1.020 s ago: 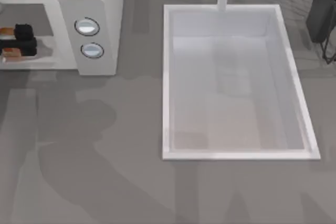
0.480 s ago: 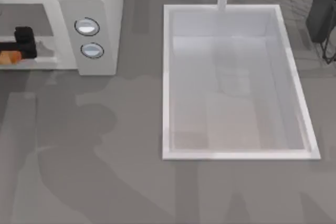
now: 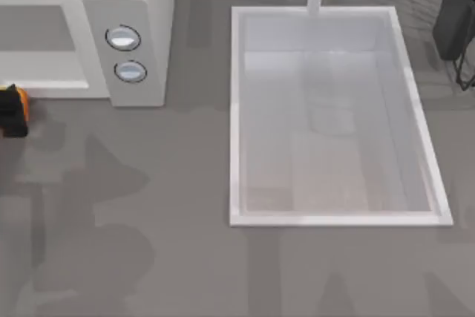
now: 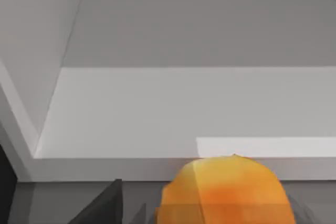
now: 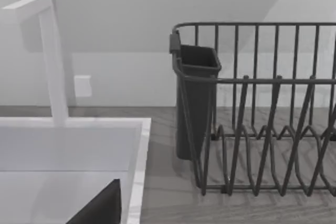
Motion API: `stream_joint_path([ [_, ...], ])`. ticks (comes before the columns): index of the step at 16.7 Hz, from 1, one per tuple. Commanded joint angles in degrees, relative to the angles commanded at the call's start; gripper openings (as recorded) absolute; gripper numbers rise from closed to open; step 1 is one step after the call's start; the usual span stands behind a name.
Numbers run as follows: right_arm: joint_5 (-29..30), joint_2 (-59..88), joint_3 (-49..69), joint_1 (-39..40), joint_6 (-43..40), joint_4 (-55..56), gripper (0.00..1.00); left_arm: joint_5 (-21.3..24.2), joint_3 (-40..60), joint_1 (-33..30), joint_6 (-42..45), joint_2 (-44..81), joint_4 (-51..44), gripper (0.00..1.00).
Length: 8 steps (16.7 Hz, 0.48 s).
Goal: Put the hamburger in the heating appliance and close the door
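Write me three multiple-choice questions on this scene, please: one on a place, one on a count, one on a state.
1. Where is the hamburger?
A. in the sink
B. in front of the microwave, at the table's left edge
C. in the rack

2. How many knobs does the microwave have?
A. one
B. two
C. four

3. In what state is the microwave's cavity?
A. open and empty
B. shut
C. open, with a plate inside

Answers:
1. B: the left gripper is open around it just outside the cavity.
2. B: two knobs sit on the side panel.
3. A: the left wrist view looks into a bare, open cavity.

The right gripper idles by the rack, beside the sink.
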Motion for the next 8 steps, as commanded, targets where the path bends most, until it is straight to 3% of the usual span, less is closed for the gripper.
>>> stream_joint_path([
  [8, 0.0, 0.0, 0.0, 0.0, 0.0, 0.0, 1.0, 4.5, -20.4, 5.1, 1.9, -16.7, 3.4, 1.0],
])
